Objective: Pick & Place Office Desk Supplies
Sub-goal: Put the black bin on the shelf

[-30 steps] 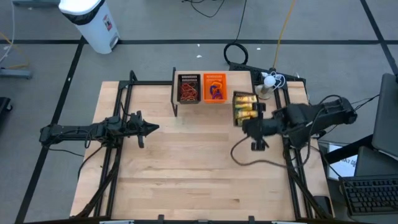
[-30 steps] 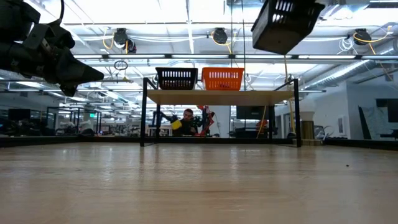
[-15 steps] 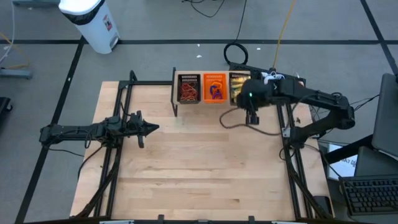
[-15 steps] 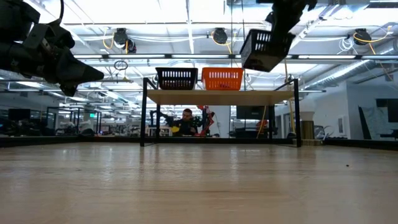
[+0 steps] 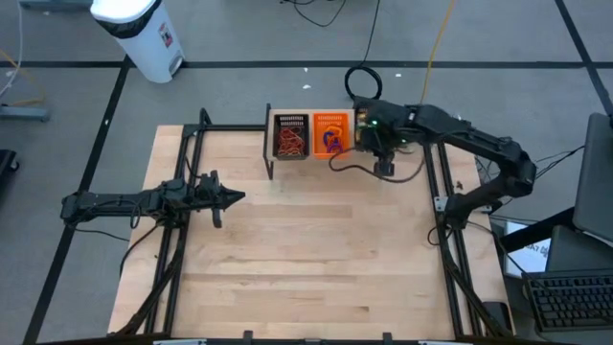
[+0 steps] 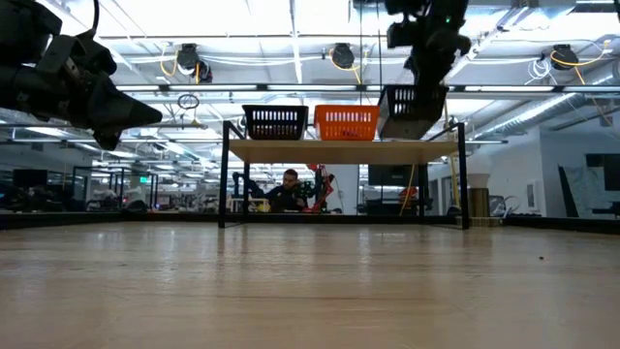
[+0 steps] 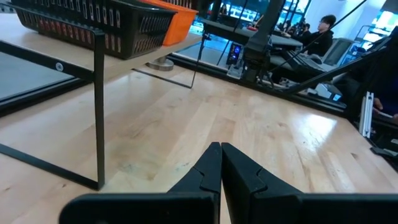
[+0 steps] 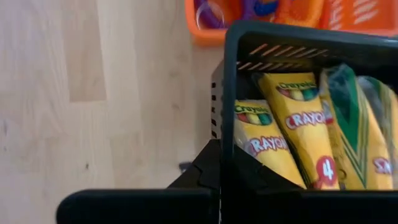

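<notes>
**Q.** Why is the right gripper (image 6: 415,85) up at the shelf (image 6: 339,151) with a black basket (image 6: 411,105) under it?

**A.** Its fingers are clamped on the rim of that basket, as the right wrist view shows, with the wall pinched between them. The low view has the basket level with the other black basket (image 6: 274,122) and the orange tray (image 6: 346,123), at the right end of the row; whether its base already rests on the shelf cannot be told. The likely purpose is to seat it beside the tray so that the three containers stand in line at the far edge of the table (image 5: 306,259).

**Q.** And the left gripper (image 5: 233,197)?

**A.** It waits over the left half of the table, well apart from the shelf, fingers pressed together on nothing.

**Q.** How do the supplies look?

**A.** The held basket carries yellow crayon packets (image 8: 292,134) with green flaps, lying side by side and slightly askew. The orange tray holds small purple and blue rings (image 8: 239,9). The far black basket holds a tangle of red-brown rubber bands (image 5: 289,142). No loose item shows on the table top.
</notes>
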Available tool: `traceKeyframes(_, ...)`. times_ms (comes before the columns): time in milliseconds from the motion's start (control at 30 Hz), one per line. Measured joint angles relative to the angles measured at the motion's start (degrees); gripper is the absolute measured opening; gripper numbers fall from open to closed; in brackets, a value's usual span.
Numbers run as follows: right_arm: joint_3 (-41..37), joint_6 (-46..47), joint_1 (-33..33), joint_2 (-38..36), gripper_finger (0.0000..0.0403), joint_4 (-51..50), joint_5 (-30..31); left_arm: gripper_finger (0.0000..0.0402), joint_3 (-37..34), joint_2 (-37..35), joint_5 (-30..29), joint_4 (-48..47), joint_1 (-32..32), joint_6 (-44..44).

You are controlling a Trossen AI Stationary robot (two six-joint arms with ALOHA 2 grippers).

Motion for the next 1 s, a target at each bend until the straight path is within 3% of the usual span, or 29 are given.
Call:
traceKeyframes(333, -0.1, -0.6, -2.0, 5.5, 0.0000, 0.2, 0.0, 0.0005, 0.0, 0.0, 0.0, 0.0, 0.0, -1.8)
traceKeyframes(767, -0.4, 1.7, -1.4, 5.7, 0.0000, -1.4, -3.1, 0.0005, 0.0, 0.0, 0.1, 0.0, 0.0, -1.1)
traceKeyframes(1000, -2.7, 1.6, -0.5, 5.7, 0.0038, -1.7, -3.1, 0.0005, 0.0, 0.0, 0.1, 0.0, 0.0, -1.3)
